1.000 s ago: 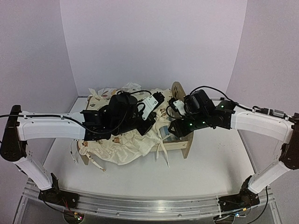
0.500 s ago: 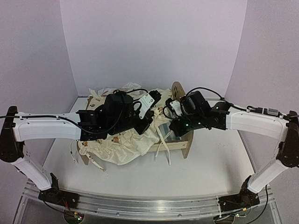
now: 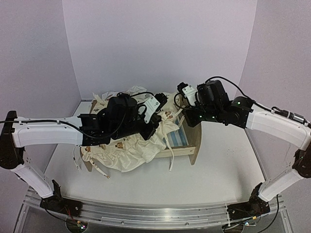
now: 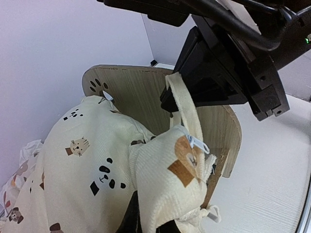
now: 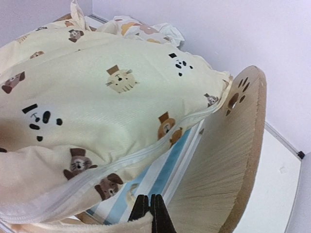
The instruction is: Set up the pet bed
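Observation:
The pet bed stands mid-table, with its plywood end board (image 3: 195, 141) (image 5: 228, 160) (image 4: 141, 94) upright and its blue-and-white striped base (image 3: 178, 138) (image 5: 181, 158) partly showing. A cream animal-print quilt (image 3: 129, 148) (image 4: 82, 165) (image 5: 97, 97) lies heaped over the bed's left part. My left gripper (image 3: 163, 100) (image 4: 146, 224) is shut on a bunch of the quilt, and the fabric hides its fingers. My right gripper (image 3: 181, 88) (image 5: 153, 216) hangs above the end board. It is shut on a cream strip of the quilt's edge (image 4: 182, 104).
A crumpled leaf-print pillow (image 3: 138, 90) (image 5: 146, 30) lies behind the bed near the back wall. Loose quilt ties (image 3: 95, 167) trail onto the white table (image 3: 218, 174) at the front left. Walls close the table in at the back and sides.
My right gripper has shut and risen from low inside the bed to above the end board, drawing a quilt strip up. More of the striped base shows. The left arm has barely moved.

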Controlling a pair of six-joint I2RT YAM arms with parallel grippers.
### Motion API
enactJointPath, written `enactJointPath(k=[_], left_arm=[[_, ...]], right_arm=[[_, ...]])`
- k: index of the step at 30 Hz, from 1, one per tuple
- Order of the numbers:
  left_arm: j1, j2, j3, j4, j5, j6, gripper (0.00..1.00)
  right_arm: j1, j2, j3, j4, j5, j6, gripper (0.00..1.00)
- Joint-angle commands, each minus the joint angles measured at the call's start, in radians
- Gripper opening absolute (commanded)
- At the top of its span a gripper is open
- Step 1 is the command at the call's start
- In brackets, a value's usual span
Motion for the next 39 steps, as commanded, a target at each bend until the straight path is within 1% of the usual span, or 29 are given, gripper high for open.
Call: enactJointPath(k=[1,4,7,13,14,18,19,22,23,27,31,34,39], left_arm=[[0.004,-0.009,0.026,0.050,0.041,-0.027,0.03],[0.004,0.018,0.041,0.054,0.061,-0.034,0.03],[0.005,0.045,0.063,0.049,0.074,-0.040,0.03],[0.004,0.087,0.093,0.048,0.089,-0.049,0.03],[0.004,0.092,0.097,0.047,0.091,-0.050,0.03],[0.004,0.115,0.120,0.042,0.103,-0.056,0.03],[0.004,0.121,0.126,0.041,0.106,-0.058,0.03],[0.004,0.138,0.147,0.030,0.115,-0.064,0.03],[0.005,0.143,0.152,0.026,0.117,-0.066,0.02],[0.004,0.163,0.179,0.020,0.118,-0.074,0.02],[0.004,0.192,0.220,0.005,0.119,-0.085,0.02],[0.004,0.220,0.249,-0.005,0.118,-0.090,0.02],[0.005,0.281,0.316,-0.020,0.117,-0.099,0.02]], right_arm=[[0.003,0.005,0.025,0.020,0.153,-0.087,0.00],[0.004,0.018,0.031,0.028,0.206,-0.104,0.00],[0.004,0.027,0.032,0.029,0.222,-0.106,0.00],[0.005,0.017,-0.018,-0.010,0.244,-0.056,0.00],[0.004,0.013,-0.025,-0.021,0.244,-0.042,0.01],[0.003,0.003,-0.048,-0.069,0.248,0.000,0.10],[0.004,0.002,-0.050,-0.080,0.249,0.008,0.15],[0.005,0.001,-0.043,-0.134,0.240,0.040,0.36],[0.004,-0.002,-0.040,-0.153,0.230,0.055,0.42],[0.005,-0.042,-0.046,-0.184,0.176,0.121,0.60],[0.005,-0.086,-0.046,-0.224,0.160,0.184,0.69],[0.005,-0.119,-0.063,-0.262,0.191,0.222,0.74],[0.004,-0.164,-0.121,-0.282,0.249,0.287,0.76]])
